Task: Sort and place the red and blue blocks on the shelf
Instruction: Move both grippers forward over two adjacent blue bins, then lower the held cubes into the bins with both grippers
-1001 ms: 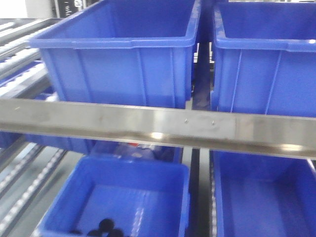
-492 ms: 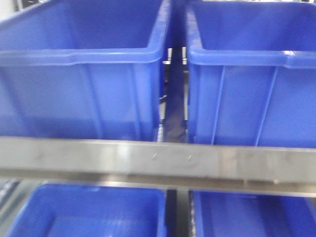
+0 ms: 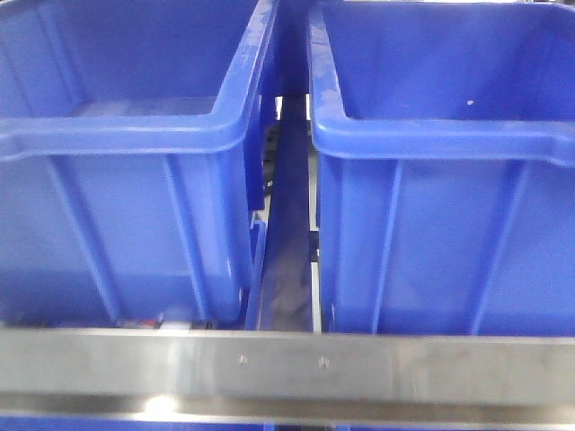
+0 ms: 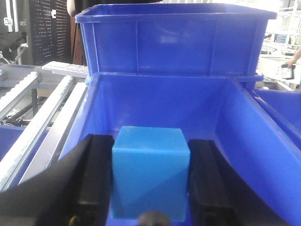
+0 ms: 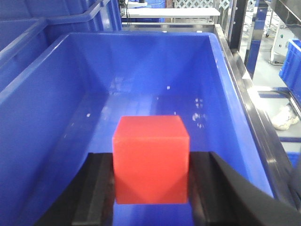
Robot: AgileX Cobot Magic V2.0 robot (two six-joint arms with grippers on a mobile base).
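Note:
In the left wrist view my left gripper [image 4: 151, 143] is shut on the blue block [image 4: 150, 174], a plain light-blue cube squeezed between both black fingers [image 4: 96, 174] above the inside of a large blue bin [image 4: 164, 101]. In the right wrist view the red block [image 5: 151, 157] is clamped in the same way by my right gripper [image 5: 151, 162], held over the floor of another blue bin [image 5: 141, 75]. The shelf shows in the front view as a steel front lip [image 3: 287, 364] with two screws. Neither gripper nor block appears in the front view.
Two big blue bins [image 3: 117, 180] [image 3: 440, 180] stand side by side on the shelf with a narrow gap [image 3: 287, 251] between them. A further bin [image 4: 174, 37] sits behind the left one. White roller rails [image 4: 33, 117] run at the left; a steel rail [image 5: 256, 113] borders the right bin.
The front view has closed in on the shelf. The two upper bins now fill the frame, the steel lip has dropped to the bottom edge, and the lower bins have gone from sight.

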